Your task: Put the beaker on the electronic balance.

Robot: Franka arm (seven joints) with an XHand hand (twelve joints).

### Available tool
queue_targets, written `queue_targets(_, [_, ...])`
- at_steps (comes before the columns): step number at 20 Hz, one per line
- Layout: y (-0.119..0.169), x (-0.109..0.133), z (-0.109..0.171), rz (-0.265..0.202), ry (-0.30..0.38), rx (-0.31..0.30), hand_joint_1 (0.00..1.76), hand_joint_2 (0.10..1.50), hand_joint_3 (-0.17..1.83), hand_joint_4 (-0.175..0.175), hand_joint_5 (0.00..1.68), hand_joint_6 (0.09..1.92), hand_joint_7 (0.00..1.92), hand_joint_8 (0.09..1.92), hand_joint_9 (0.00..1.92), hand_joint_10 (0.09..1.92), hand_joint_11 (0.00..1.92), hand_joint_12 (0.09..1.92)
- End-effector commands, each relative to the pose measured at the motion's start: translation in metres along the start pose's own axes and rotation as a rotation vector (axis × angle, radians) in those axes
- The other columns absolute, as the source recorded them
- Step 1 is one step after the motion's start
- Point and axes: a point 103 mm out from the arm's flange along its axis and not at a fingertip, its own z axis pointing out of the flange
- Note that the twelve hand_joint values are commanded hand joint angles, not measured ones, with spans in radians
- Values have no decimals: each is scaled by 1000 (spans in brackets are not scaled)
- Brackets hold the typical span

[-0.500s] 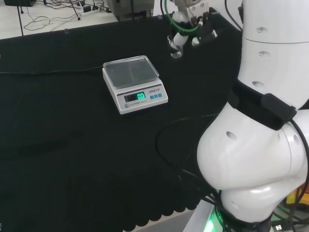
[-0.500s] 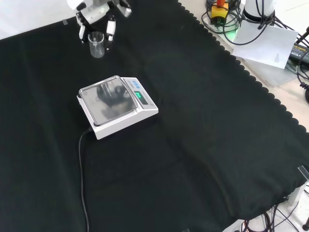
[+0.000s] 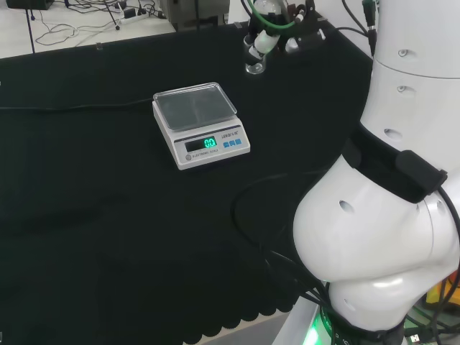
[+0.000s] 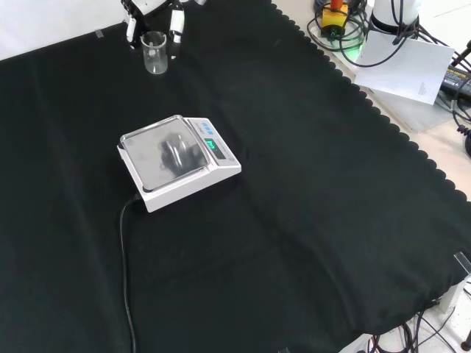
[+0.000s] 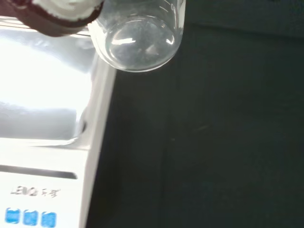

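A: Clear glass, that beaker [image 4: 154, 52], so it is easy to lose against the black cloth [image 4: 309, 191]. Where is it?

B: In the hand [image 4: 153, 15], at the top of the front view. Fingers [image 4: 176, 22] curl down on either side of it, so the hand is closed round the beaker. It looks to be lifted clear of the cloth, though I cannot be sure from that view alone.

A: And the electronic balance [image 3: 200, 123]?

B: Well apart from the beaker. In the front view it sits lower and a little right of it; in the head view the hand [image 3: 277, 32] and beaker [image 3: 254, 59] are up and to the right of its pan [image 3: 195, 105]. The pan is bare and the display is lit.

A: What does the wrist view add?

B: The beaker's round base [image 5: 138, 42], seen from close by, with the pale balance [image 5: 45, 123] alongside it, so the beaker is not over the pan yet.

A: How would you do this step well?

B: I judge it is the carry. Keep the beaker upright, bring it over the middle of the pan, not the edge or the display side. Lower it straight until the base rests flat, then open the fingers outward without nudging the glass. The pan is smooth, so a sideways touch could slide the beaker.
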Motion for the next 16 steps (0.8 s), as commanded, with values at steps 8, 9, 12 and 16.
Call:
queue_targets(8, [29,71,18,-144,43,35,1092,979,131,126,1141,761,1460,311,1513,268,1248,857])
queue_targets(9, [32,75,19,-151,44,37,1093,979,131,125,1141,762,1460,311,1514,267,1248,856])
queue_targets(12, [39,87,24,-167,48,45,1093,979,131,122,1141,762,1461,310,1514,266,1249,856])
queue_targets(16, [49,98,35,-184,44,56,1095,979,132,117,1140,763,1462,308,1515,265,1250,854])
